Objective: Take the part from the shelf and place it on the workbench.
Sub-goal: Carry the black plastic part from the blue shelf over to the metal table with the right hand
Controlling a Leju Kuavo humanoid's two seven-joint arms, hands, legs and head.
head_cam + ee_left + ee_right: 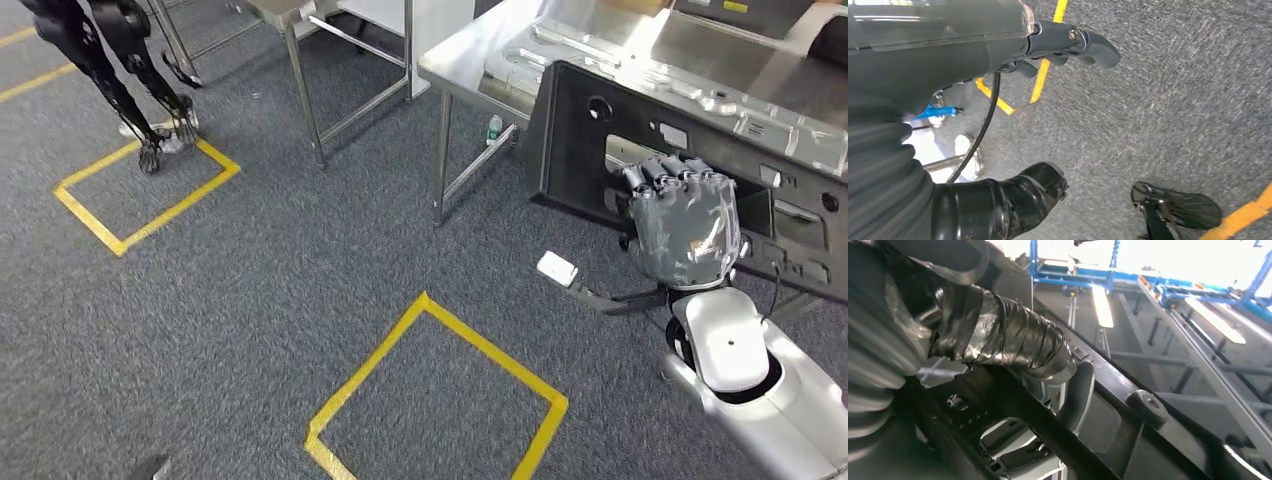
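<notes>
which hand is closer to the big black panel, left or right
Right. The right hand grips the black panel at a cutout beside the steel workbench. The left hand hangs over the grey carpet, away from the panel.

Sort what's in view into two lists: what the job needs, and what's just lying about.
Job:
black panel part, gripped by the right hand
steel workbench

Lying about:
yellow floor squares
second robot's legs
</notes>
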